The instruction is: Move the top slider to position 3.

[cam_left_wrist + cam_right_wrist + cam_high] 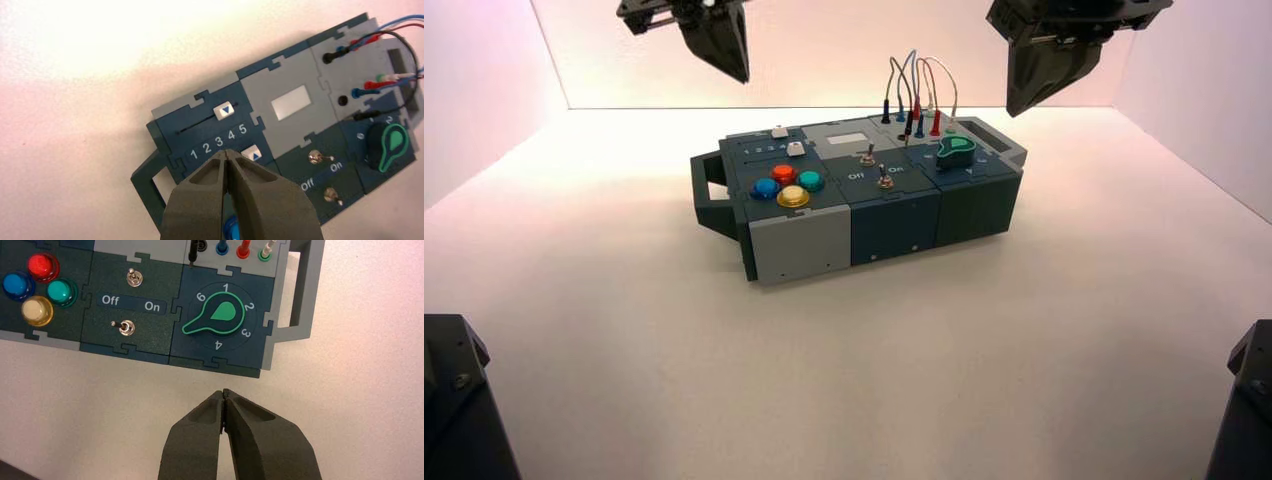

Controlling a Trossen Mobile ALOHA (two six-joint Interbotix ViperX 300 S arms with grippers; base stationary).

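Two white slider knobs: the top slider (pixel 223 110) on the box's far-left panel, near numeral 4, past position 3 (pixel 219 141) on the side toward 5; the lower slider (pixel 251 152) nearer
Left end effector (pixel 745 79): above the far-left part of the scene, fingers pressed together
Right end effector (pixel 1015 112): above the far-right part, fingers pressed together
Box (pixel 799 245): on the bench (pixel 854 380)
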